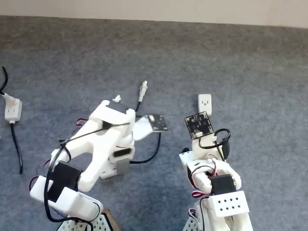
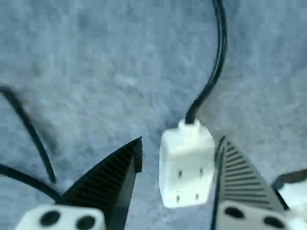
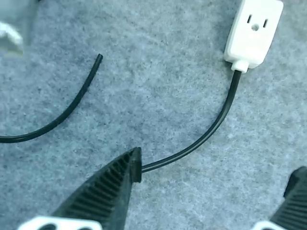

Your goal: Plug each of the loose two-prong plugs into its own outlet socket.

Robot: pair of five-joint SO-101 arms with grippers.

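My left gripper [image 2: 181, 143] is open and low over the carpet, with a white socket block [image 2: 187, 167] between its black fingers [image 2: 120, 172]. The block lies close to one finger, with a gap to the other, and its black cord [image 2: 216, 62] runs away from it. In the high view this gripper [image 1: 117, 99] is beside a loose two-prong plug [image 1: 143, 88]. My right gripper [image 3: 216, 167] is open above a black cord [image 3: 211, 129] that leads to a second white outlet socket [image 3: 254, 31] [image 1: 204, 102], well beyond the fingertips.
A third white socket [image 1: 12, 109] with a black cord [image 1: 17, 144] lies at the far left of the grey carpet. A loose cord end [image 3: 98, 57] rests on the carpet between the two arms. Open carpet stretches toward the back.
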